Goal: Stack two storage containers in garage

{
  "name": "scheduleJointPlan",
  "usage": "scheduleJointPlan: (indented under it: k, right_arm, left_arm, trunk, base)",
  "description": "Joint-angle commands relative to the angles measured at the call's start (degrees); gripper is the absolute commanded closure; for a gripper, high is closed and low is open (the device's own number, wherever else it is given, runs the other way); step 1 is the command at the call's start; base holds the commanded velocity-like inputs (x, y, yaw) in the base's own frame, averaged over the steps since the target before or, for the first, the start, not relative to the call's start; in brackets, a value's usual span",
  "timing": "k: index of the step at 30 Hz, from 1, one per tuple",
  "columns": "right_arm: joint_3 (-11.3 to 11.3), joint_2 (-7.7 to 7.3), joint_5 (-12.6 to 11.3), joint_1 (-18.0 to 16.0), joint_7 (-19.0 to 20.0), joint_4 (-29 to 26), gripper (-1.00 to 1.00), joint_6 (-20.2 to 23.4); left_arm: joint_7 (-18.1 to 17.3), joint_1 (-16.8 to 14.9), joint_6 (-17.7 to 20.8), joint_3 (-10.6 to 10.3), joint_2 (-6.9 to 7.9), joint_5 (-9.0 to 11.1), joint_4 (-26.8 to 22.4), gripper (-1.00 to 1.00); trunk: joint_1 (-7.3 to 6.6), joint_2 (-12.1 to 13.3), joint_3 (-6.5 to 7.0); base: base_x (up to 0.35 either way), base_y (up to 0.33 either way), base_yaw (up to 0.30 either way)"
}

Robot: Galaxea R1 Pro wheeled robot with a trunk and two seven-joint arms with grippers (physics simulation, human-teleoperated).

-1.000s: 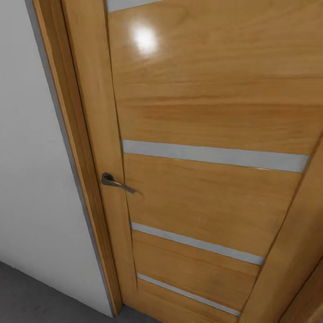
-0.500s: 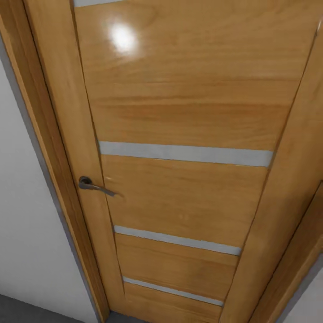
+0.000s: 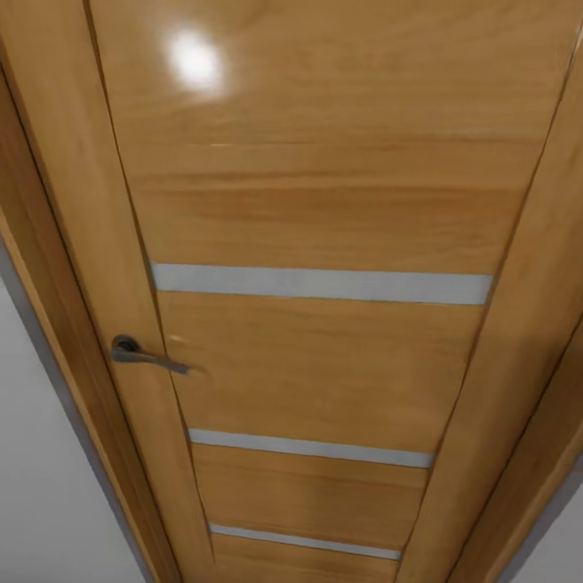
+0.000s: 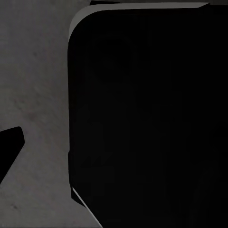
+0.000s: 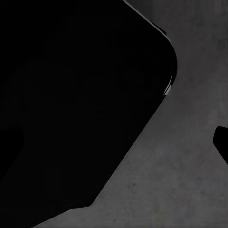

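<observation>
Both orange-red storage containers are out of view. The head view faces the garage's honey-wood door (image 3: 324, 202) from close up, with its frosted strips (image 3: 324, 285) and a grey lever handle (image 3: 139, 354) at its left side. In the left wrist view a dark fingertip (image 4: 10, 142) of the left gripper pokes in over the dark grey concrete floor (image 4: 33, 71). The right wrist view has a dark fingertip (image 5: 222, 142) at the picture's edge over the same floor (image 5: 190, 180). Neither view lets me judge how the jaws stand.
The wooden door frame (image 3: 57, 267) runs down the door's left side, with white wall (image 3: 40, 502) beside it. Large black parts of the robot's own body (image 4: 142, 118) (image 5: 71, 104) stand close to both wrists above the concrete.
The whole head picture has shifted: the camera has turned toward the door and come closer, so the wall at left has shrunk and the floor strip has dropped out of it.
</observation>
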Motion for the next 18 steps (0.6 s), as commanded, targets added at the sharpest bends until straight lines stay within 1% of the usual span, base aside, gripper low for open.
scheduleJointPlan:
  k: [1, 10, 18]
  right_arm:
    - [0.2, -0.01, -0.2, 0.0, 0.0, 0.0, -1.0, -0.2]
    - [0.2, -0.01, -0.2, 0.0, 0.0, 0.0, -1.0, -0.2]
    - [0.2, -0.01, -0.2, 0.0, 0.0, 0.0, -1.0, -0.2]
  left_arm:
    - [0.0, 0.0, -0.1, 0.0, 0.0, 0.2, 0.0, -1.0]
    - [0.0, 0.0, -0.1, 0.0, 0.0, 0.2, 0.0, -1.0]
    - [0.0, 0.0, -0.1, 0.0, 0.0, 0.2, 0.0, -1.0]
  trunk:
    - [0.02, 0.0, -0.05]
    - [0.02, 0.0, -0.05]
    - [0.02, 0.0, -0.05]
  base:
    - [0.23, 0.204, -0.016]
    - [0.226, 0.198, -0.004]
    - [0.04, 0.034, 0.0]
